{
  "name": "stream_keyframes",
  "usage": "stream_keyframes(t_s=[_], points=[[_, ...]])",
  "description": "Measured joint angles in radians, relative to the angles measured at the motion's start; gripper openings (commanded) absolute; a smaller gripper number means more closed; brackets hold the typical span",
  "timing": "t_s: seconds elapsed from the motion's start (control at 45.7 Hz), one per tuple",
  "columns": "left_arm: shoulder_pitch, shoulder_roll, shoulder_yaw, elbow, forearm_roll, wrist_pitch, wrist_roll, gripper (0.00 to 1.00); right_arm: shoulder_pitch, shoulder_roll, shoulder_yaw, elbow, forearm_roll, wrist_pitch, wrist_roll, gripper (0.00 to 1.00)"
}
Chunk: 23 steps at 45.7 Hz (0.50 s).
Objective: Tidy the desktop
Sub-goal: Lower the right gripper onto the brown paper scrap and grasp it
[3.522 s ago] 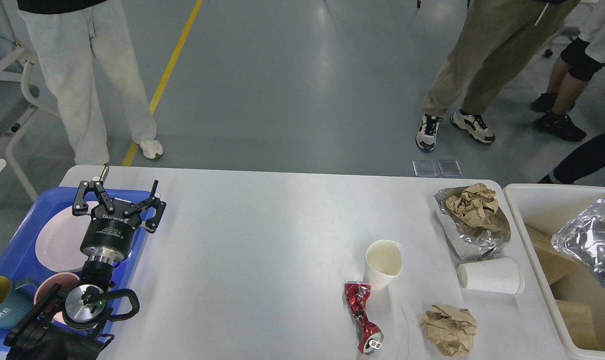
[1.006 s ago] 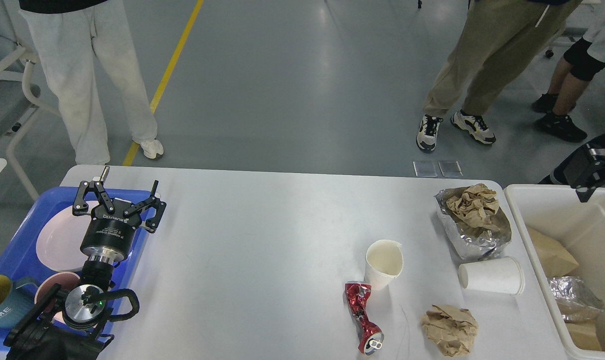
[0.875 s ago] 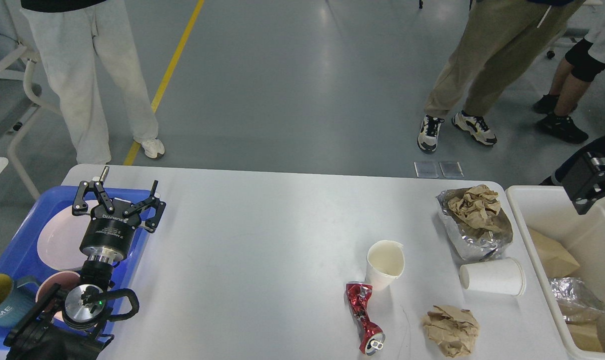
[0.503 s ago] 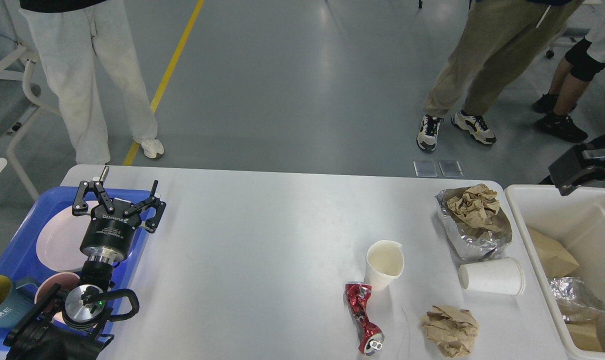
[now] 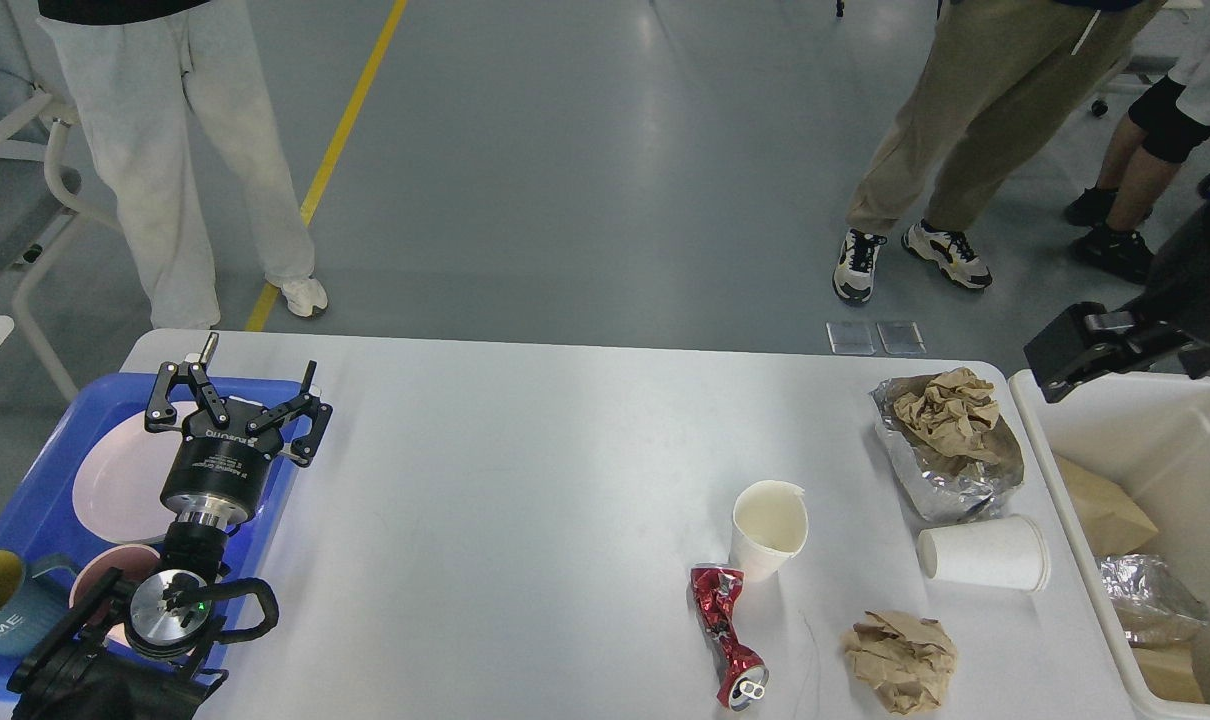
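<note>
The white, round-cornered counter [image 5: 525, 480] fills the lower frame, w/ litter on its right half: torn paper cup [image 5: 768, 528] upright, crushed red can [image 5: 727, 635] just in front, tipped cup [image 5: 983, 551], brown paper wads. Left gripper [image 5: 235, 405] hovers over blue tray [image 5: 35, 480], fingers spread, empty. Right gripper [image 5: 1065, 352] hangs above white bin [image 5: 1075, 540]; its opening can't be told.

Smooth white matt desktop [image 5: 525, 480] showing soft glare, crushed glossy red metal can [image 5: 727, 636] gleaming, crumpled rough brown paper ball [image 5: 900, 660] lying at five o'clock, wrinkled shiny silver foil sheet [image 5: 930, 480] glinting
</note>
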Motion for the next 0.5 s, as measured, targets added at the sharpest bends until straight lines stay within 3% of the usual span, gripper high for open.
stream_keyframes(t_s=[0.328,0.503], points=[[0.0,0.0,0.0,0.0,0.0,-0.001,0.0,0.96,-0.547,0.022,0.232,-0.412,-0.016,-0.099,0.001,1.0],[0.0,0.0,0.0,0.0,0.0,-0.001,0.0,0.96,-0.871,0.105,0.297,-0.712,-0.018,-0.204,0.007,1.0]])
